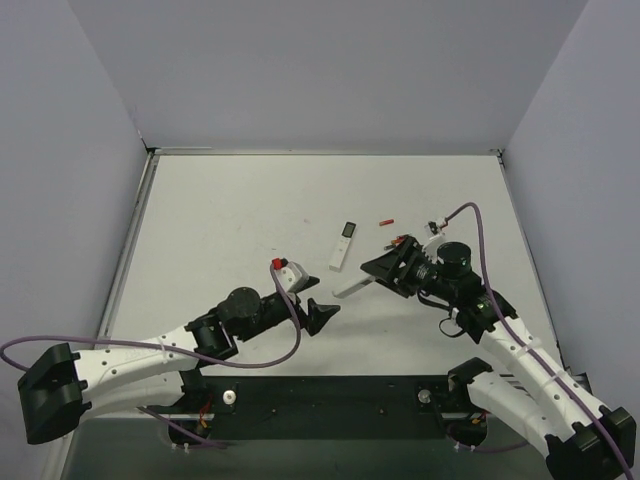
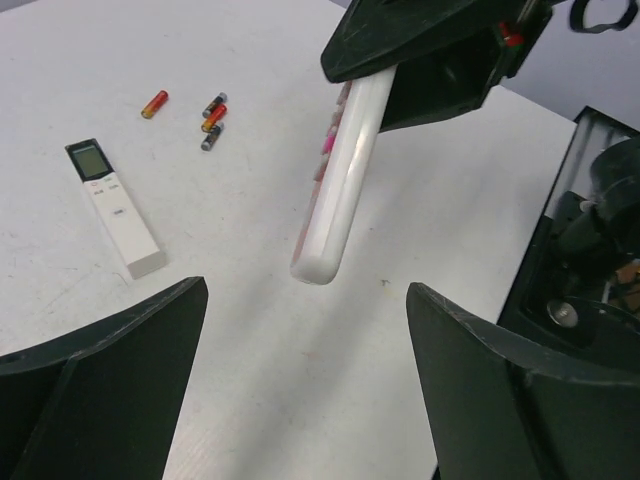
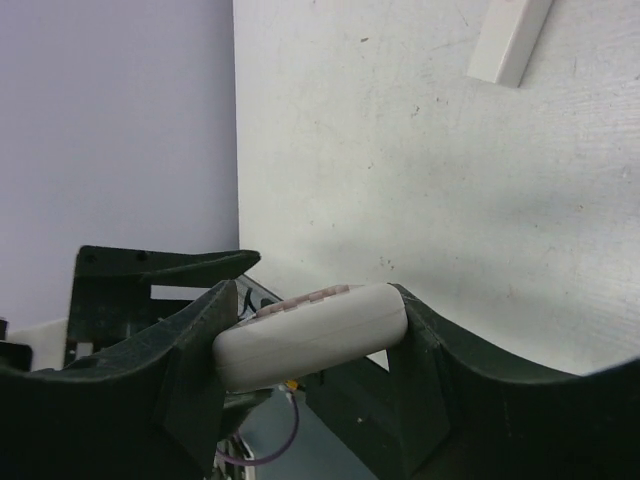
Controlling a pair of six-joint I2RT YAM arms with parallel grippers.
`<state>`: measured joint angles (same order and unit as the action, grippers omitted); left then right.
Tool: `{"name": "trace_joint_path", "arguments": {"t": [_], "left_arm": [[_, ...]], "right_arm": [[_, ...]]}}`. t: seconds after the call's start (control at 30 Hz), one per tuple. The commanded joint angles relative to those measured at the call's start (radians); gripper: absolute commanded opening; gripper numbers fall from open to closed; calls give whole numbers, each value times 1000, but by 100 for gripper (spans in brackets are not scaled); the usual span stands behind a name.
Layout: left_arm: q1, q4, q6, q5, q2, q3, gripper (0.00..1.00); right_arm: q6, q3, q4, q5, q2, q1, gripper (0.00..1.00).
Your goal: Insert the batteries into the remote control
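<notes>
R gripper clamps remote control (L gripper jaws apart).

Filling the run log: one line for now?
right gripper: shut on remote control | left gripper: open, empty | batteries: loose on table

From above: the remote control sits between the right gripper's fingers. The left gripper is at its eight o'clock, apart. The slim remote lies on the table at twelve o'clock, with the batteries at that remote's three o'clock.
</notes>
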<state>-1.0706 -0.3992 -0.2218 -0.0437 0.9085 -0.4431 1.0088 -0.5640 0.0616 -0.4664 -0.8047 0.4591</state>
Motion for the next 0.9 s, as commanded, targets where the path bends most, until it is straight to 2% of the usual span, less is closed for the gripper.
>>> {"name": "trace_joint_path", "arguments": {"t": [0.0,0.23,0.43,0.53,0.7,0.87], "left_arm": [[-20,-292,84,-107,84,44,92],[-28,-691,19,-96,303,104,92],[-29,-965,-7,-65,461,104,90],[-28,-1026,-8,-73,484,104,85],[-28,-1037,-20,-9,518,76,79],[-26,-1130,-54,34,575,67,70]], "right_arm": [[178,4,-6,64,41,7,0],[319,52,47,55,76,12,0],[395,98,90,61,119,15,0],[415,110,89,61,144,15,0],[473,141,125,38,163,15,0],[490,168,135,46,200,16,0]]}}
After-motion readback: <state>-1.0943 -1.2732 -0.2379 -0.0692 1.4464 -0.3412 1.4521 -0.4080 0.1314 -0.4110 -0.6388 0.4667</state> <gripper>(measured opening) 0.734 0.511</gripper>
